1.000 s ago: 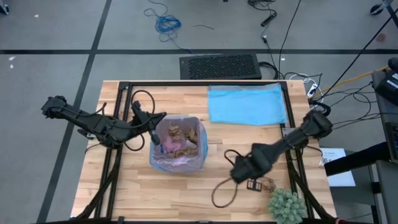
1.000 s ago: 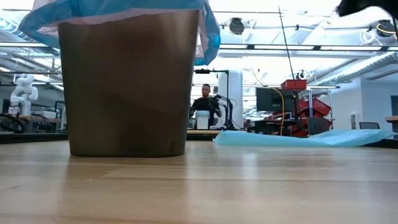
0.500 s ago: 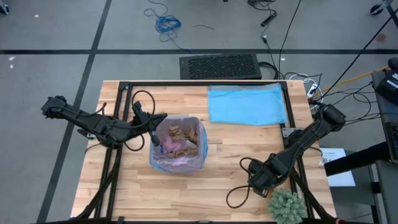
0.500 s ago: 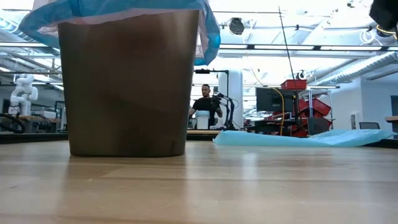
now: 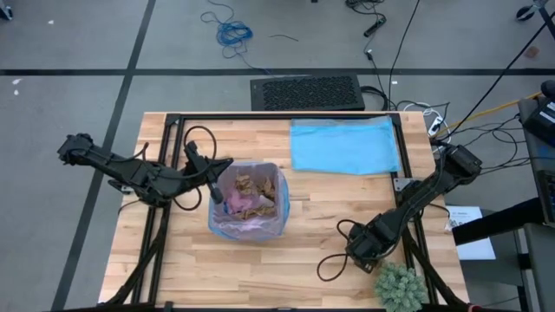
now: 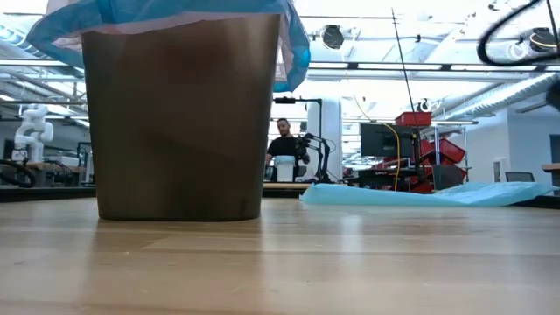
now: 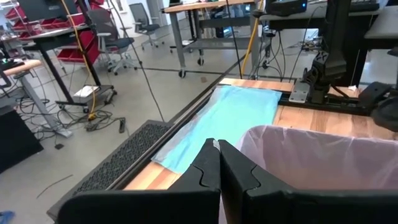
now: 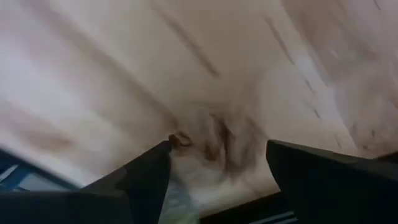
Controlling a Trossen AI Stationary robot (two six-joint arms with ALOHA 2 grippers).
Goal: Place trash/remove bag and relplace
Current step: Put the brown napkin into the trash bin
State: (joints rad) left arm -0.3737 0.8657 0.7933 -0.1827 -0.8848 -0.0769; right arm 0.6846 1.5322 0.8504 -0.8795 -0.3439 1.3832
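Observation:
A brown bin (image 5: 247, 201) stands mid-table, lined with the lavender bag (image 5: 260, 227), whose edge folds over the bin's rim (image 6: 166, 13). Brown paper trash (image 5: 251, 195) fills the bag. My left gripper (image 5: 217, 194) is shut at the bin's left rim, with the bag's edge (image 7: 311, 140) just beside its tips (image 7: 217, 147). My right gripper (image 5: 369, 251) points down near the table's near right corner. It is open, its fingers standing on either side of a brown wad (image 8: 208, 146) that lies on the wood. My left gripper's shut fingertips (image 7: 208, 152) stand level at the bag's folded rim (image 7: 249, 134) on the bin's left side. I cannot tell whether they touch or pinch the plastic.
A light blue plastic bag (image 5: 343, 146) lies flat at the far right of the table. A green spiky plant (image 5: 399, 286) sits at the near right corner, close to my right gripper. A black cable loop (image 5: 334, 264) trails beside that gripper.
My right gripper has gone down and toward the table's near right corner, closer to the plant, rolling its wrist on the way. The bin, the bag and my left gripper have stayed put.

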